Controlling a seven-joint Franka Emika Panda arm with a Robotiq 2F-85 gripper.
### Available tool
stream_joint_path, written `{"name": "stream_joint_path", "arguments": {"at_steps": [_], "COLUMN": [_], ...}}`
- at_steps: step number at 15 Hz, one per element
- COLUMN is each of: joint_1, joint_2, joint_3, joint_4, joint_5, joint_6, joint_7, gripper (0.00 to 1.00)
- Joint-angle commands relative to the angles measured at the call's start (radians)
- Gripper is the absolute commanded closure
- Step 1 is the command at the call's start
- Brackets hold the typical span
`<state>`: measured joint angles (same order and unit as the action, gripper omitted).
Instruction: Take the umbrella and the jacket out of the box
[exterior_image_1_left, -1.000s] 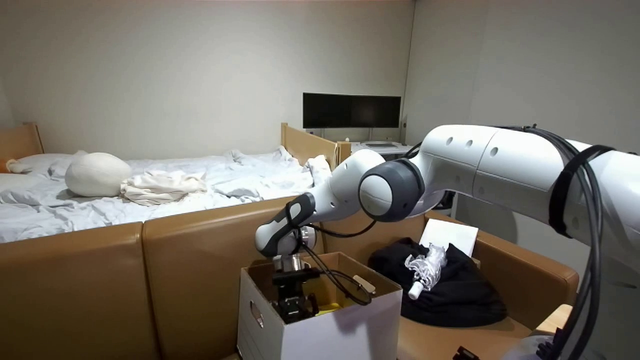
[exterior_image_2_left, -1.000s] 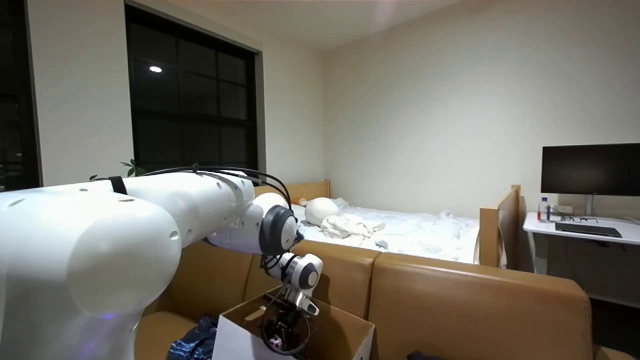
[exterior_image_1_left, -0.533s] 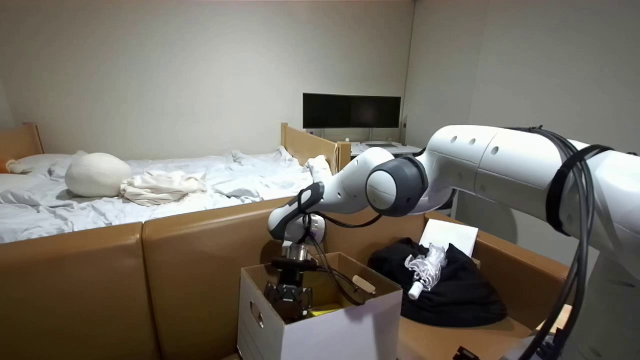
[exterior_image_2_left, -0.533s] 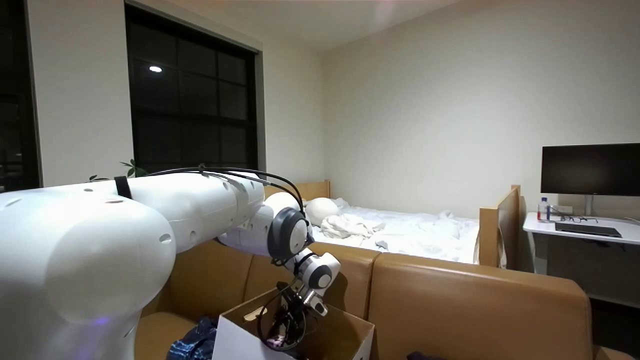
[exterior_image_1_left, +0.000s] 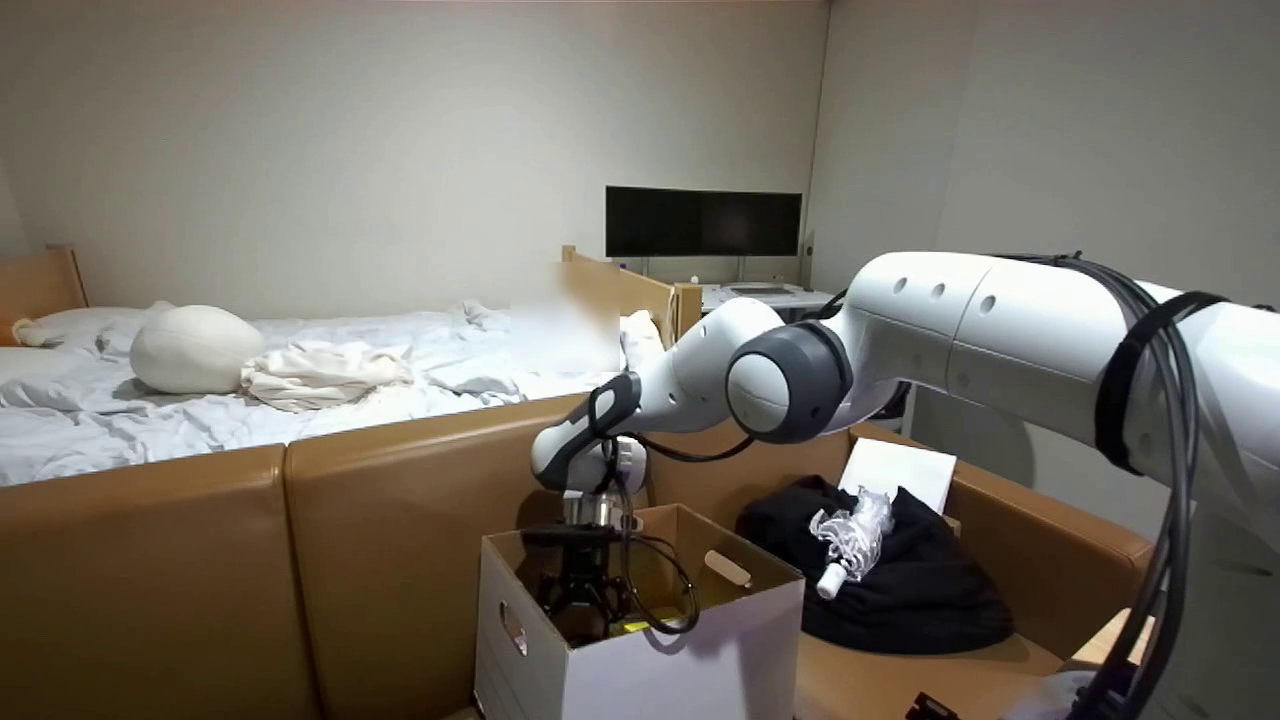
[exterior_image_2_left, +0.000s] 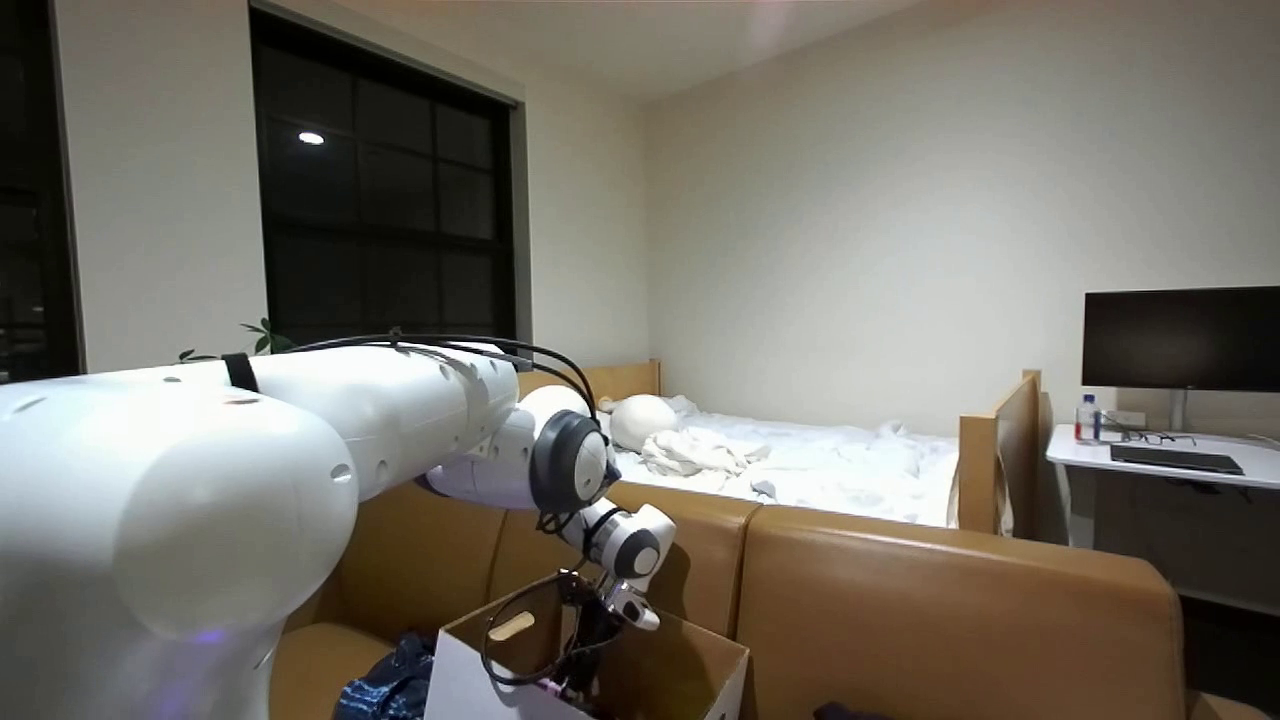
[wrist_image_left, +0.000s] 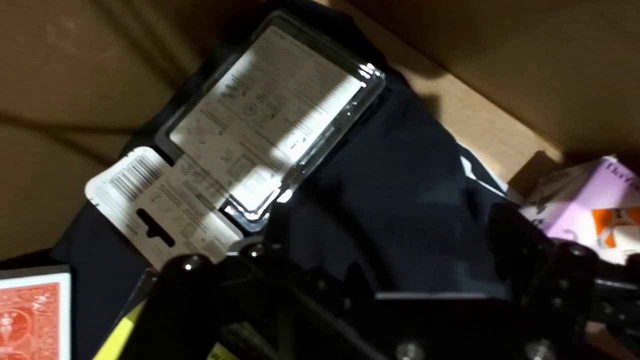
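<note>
Now the spread, empty hand (wrist_image_left: 390, 230) has turned within the box (exterior_image_1_left: 690, 680) over dark cloth (wrist_image_left: 400, 165), while the umbrella (exterior_image_1_left: 858, 530) lies on what is probably the black jacket (exterior_image_1_left: 905, 600) in the corner of the sofa (exterior_image_1_left: 420, 540), so both may be out

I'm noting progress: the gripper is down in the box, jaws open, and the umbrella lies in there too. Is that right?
Not the umbrella: it lies outside the box, on the bulky black fabric on the sofa, as an exterior view shows. The rest stands: the gripper is down in the box, jaws open.
</note>
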<state>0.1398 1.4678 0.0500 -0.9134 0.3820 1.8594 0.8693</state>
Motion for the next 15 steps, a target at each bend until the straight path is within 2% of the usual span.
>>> {"name": "stream_joint_path", "arguments": {"at_steps": [1, 5, 8, 11, 15], "joint_1": [-0.002, -0.013, -0.010, 0.000, 0.006], "joint_2": [0.000, 0.000, 0.000, 0.000, 0.001], "joint_3": [-0.030, -0.055, -0.060, -0.063, -0.056], "joint_4": [0.008, 0.017, 0.020, 0.011, 0.008], "joint_5": [-0.045, -0.094, -0.129, -0.152, -0.163], "joint_6": [-0.120, -0.324, -0.467, -0.476, -0.334], "joint_7": [0.151, 0.240, 0.235, 0.210, 0.167], "gripper": [0.00, 0.00, 0.00, 0.00, 0.00]}}
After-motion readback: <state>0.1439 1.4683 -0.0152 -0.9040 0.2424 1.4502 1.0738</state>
